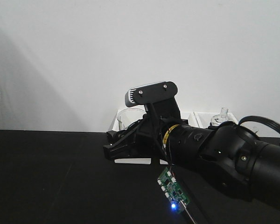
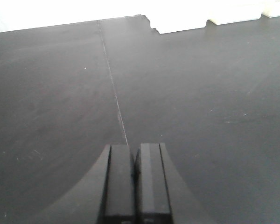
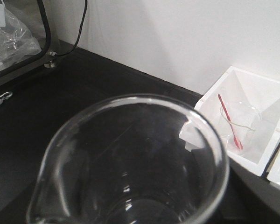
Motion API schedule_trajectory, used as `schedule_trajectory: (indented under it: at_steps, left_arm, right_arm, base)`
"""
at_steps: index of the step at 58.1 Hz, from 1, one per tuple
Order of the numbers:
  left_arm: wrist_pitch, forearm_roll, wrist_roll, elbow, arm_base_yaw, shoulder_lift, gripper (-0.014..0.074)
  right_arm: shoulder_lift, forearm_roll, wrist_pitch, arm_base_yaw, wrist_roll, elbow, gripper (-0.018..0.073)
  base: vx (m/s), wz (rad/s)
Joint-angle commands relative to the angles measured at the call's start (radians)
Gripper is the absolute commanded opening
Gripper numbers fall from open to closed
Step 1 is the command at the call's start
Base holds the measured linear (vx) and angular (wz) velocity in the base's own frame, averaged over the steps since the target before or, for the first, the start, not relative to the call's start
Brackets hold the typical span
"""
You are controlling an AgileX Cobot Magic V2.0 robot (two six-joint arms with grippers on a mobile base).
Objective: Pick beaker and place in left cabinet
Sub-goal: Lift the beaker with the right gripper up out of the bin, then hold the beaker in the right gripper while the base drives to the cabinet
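The clear beaker (image 3: 130,163) with its pouring lip at the lower left fills the right wrist view, and the dark table shows through it. In the front view the beaker (image 1: 126,119) stands up out of my right gripper (image 1: 115,148), whose black fingers close around its lower part. Those fingers are hidden in the wrist view. My left gripper (image 2: 135,148) hangs over the bare black table (image 2: 200,93) with its pads pressed together and nothing between them. The left cabinet is out of view.
A white bin (image 3: 261,93) against the wall holds another small glass with a red stirrer (image 3: 231,122). More white bins and a narrow-necked flask (image 1: 220,116) stand at the back right. A circuit board with a blue light (image 1: 172,189) hangs off the right arm. A black frame (image 3: 44,28) and a cable (image 3: 79,28) stand at the far left.
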Motion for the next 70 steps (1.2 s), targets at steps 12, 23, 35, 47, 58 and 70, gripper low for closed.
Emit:
schedule_trajectory:
  at_steps: [12, 23, 35, 47, 58, 70]
  left_arm:
    - [-0.082, -0.011, -0.001, -0.019, -0.006, -0.010, -0.0006]
    - [-0.082, -0.011, -0.001, -0.019, -0.006, -0.010, -0.0006]
    - [-0.082, -0.011, -0.001, -0.019, -0.006, -0.010, -0.0006]
    - [-0.082, -0.011, -0.001, -0.019, -0.006, -0.010, -0.0006]
    - [-0.082, -0.011, -0.001, -0.019, -0.006, -0.010, -0.0006]
    - [-0.082, -0.011, -0.001, -0.019, -0.006, -0.010, -0.0006]
  right_arm:
    - [-0.042, -0.009, -0.069, -0.002, -0.004, -0.039, 0.0009]
    - [-0.042, -0.009, -0.069, -0.002, -0.004, -0.039, 0.0009]
    - [-0.042, -0.009, -0.068, -0.003, -0.004, -0.039, 0.0009]
    - [-0.042, -0.009, -0.068, -0.003, -0.004, -0.039, 0.0009]
    - [-0.042, -0.009, -0.069, -0.003, -0.004, -0.039, 0.0009]
    - [-0.042, -0.009, -0.069, -0.003, -0.004, -0.039, 0.0009]
  base:
    - [0.00, 0.01]
    - [-0.02, 0.00]
    - [-0.06, -0.02]
    - [-0.10, -0.03]
    - [-0.14, 0.04]
    - [-0.17, 0.11]
